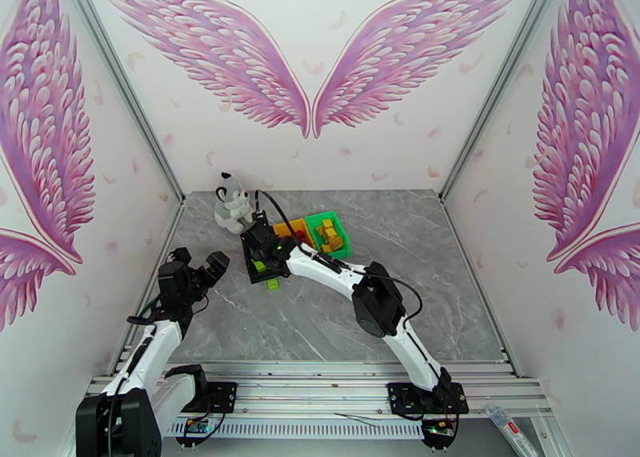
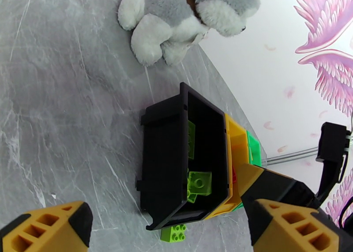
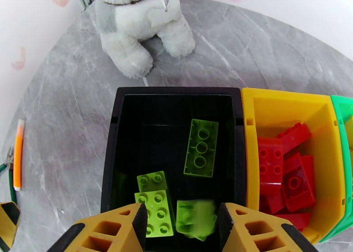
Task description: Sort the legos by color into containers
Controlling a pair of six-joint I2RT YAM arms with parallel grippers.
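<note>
The right gripper [image 3: 180, 215] hangs with jaws parted over the black bin [image 3: 110, 160] at lower centre, a blurred green brick [image 3: 196, 218] between them. Three more green bricks [image 3: 201, 148] lie inside. To the right, the yellow bin [image 3: 282, 100] holds roughly six red bricks [image 3: 271, 160]. The green bin [image 3: 339, 129] holds several yellow bricks [image 1: 328, 233]. One loose green brick [image 2: 173, 233] lies on the table [image 2: 66, 116]. The left gripper [image 1: 198, 260] is spread wide, lower left.

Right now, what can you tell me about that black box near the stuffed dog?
The black bin is a rectangular, open-top, plastic-looking box standing upright on the grey marbled table. Green bricks lie flat on its floor. Its long side sits against the yellow bin; the plush toy sits beyond its far end, apart. The right pincer hovers open above its near end.
</note>
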